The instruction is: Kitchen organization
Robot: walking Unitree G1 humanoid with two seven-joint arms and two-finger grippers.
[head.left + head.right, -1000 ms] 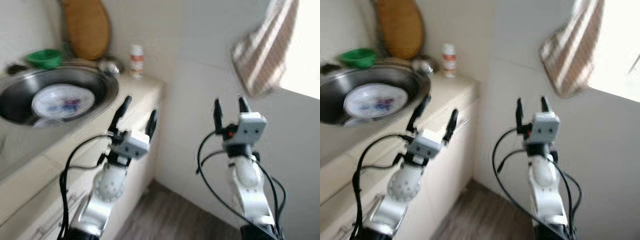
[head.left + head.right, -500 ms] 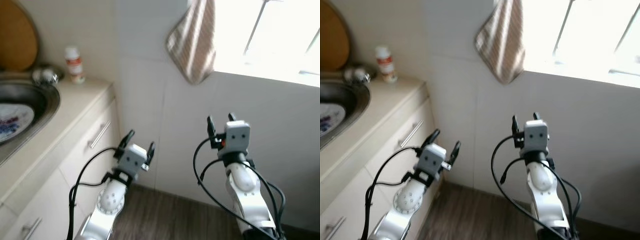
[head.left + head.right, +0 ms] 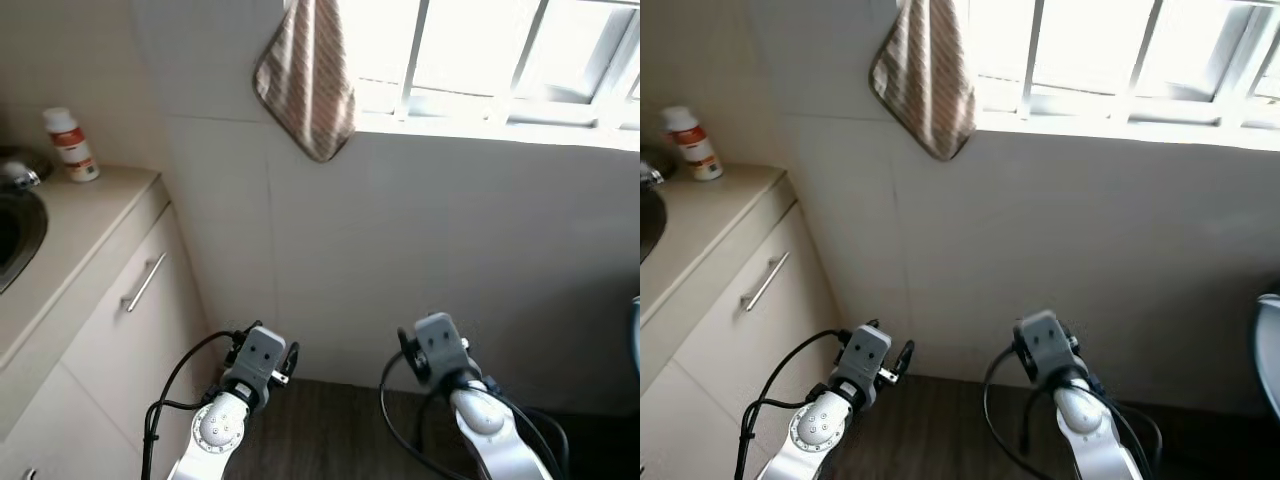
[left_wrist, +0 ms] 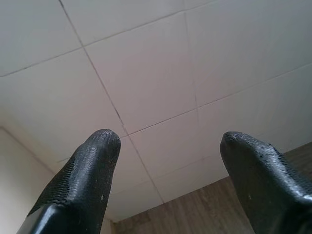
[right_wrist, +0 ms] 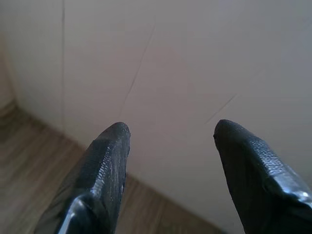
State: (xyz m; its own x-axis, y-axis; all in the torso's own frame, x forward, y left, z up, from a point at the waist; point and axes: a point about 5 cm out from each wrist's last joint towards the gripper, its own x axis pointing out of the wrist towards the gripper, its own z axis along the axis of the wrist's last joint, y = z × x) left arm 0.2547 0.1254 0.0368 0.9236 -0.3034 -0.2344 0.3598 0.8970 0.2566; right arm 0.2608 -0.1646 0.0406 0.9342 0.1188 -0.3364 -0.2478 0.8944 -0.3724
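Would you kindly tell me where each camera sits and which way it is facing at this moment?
Left and right eye views: on the head, looking forward and down at a tiled wall, striped towel, window and counter; both silver arms show low.
Left wrist view: along the left tool, open, toward wall tiles and wooden floor.
Right wrist view: along the right tool, open, toward the wall.
Shared: both wrist views meet the same wall and floor.
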